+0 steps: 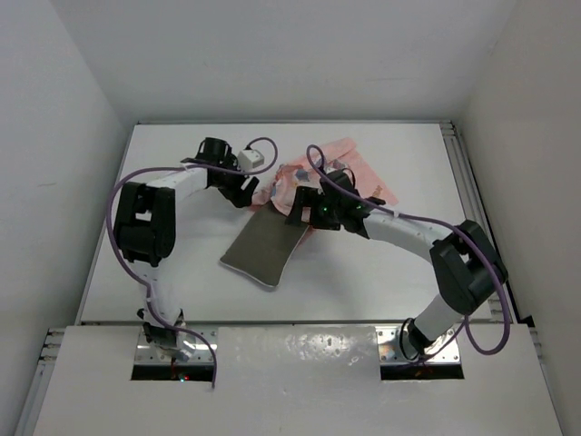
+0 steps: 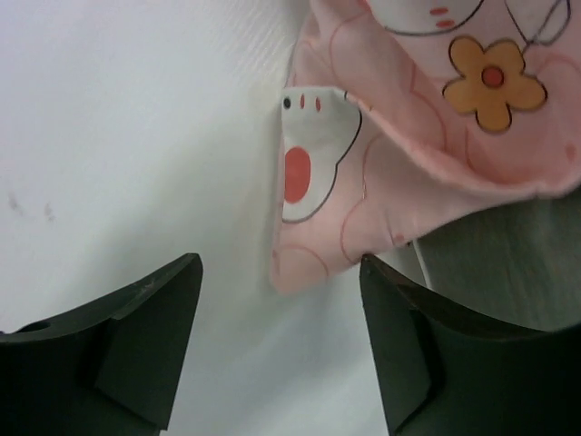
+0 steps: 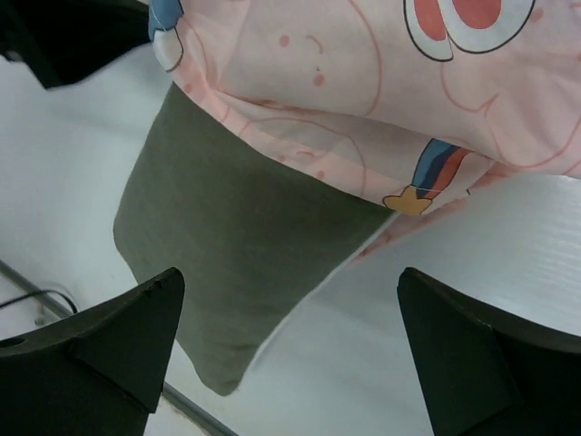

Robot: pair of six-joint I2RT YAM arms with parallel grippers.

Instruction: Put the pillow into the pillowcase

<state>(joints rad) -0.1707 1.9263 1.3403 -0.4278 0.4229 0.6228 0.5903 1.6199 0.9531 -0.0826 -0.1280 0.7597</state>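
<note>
The olive-grey pillow (image 1: 263, 243) lies slanted on the white table, its far end under the opening of the pink printed pillowcase (image 1: 343, 166). My left gripper (image 1: 247, 194) is open at the pillowcase's left edge. In the left wrist view my left gripper (image 2: 280, 265) stands just below a hanging pink pillowcase corner (image 2: 318, 209), with the pillow (image 2: 508, 263) at the right. My right gripper (image 1: 300, 209) is open over the pillow's far end. In the right wrist view my right gripper (image 3: 290, 272) spans the pillow (image 3: 227, 236) below the pillowcase hem (image 3: 363, 91), holding nothing.
White walls enclose the table (image 1: 381, 272) on three sides. A metal rail (image 1: 458, 173) runs along the right edge. The table's near edge (image 3: 186, 409) shows in the right wrist view, with part of the left arm (image 3: 64, 36) at the top left.
</note>
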